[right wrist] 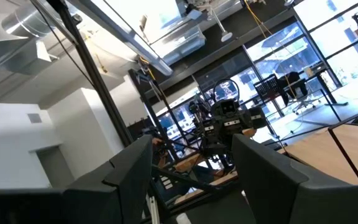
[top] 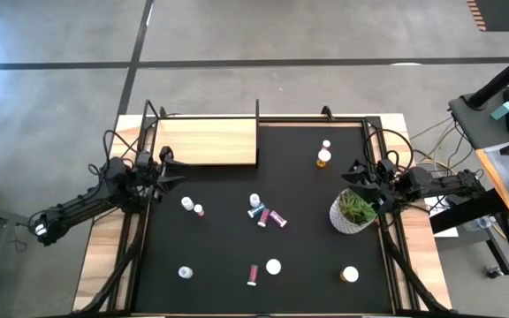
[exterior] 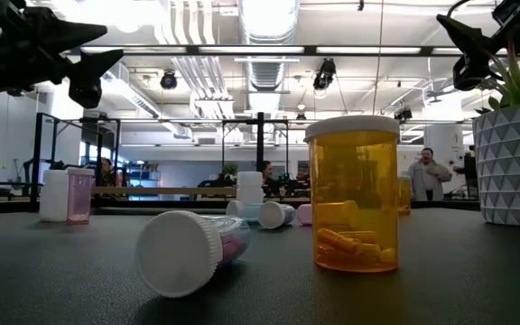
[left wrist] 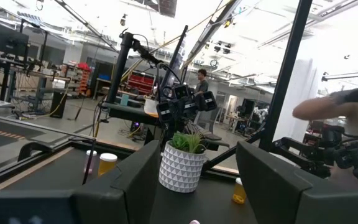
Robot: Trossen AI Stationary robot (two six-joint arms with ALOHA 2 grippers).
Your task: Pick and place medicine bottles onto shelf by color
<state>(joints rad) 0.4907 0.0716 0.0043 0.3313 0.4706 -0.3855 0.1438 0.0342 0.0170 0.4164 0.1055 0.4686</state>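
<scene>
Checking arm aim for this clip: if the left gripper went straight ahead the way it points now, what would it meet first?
Probably the white pot with the green plant, centred between the left gripper's open fingers in the wrist view. The gripper is raised, so it might pass over the bottles between; depth is unclear.

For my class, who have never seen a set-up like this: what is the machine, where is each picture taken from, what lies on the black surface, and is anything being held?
It is a robot with two dark arms at a table. One picture looks straight down, one sits at table height, and one rides on each wrist. From above, the left gripper hovers at the left edge of the black mat, beside the wooden shelf; the right gripper hovers at the right edge, above the potted plant. Each has open jaws holding nothing. Small medicine bottles lie scattered over the mat, some upright, some tipped over; the orange bottle looms large only because it stands close to the low camera. None is on the shelf yet.
</scene>
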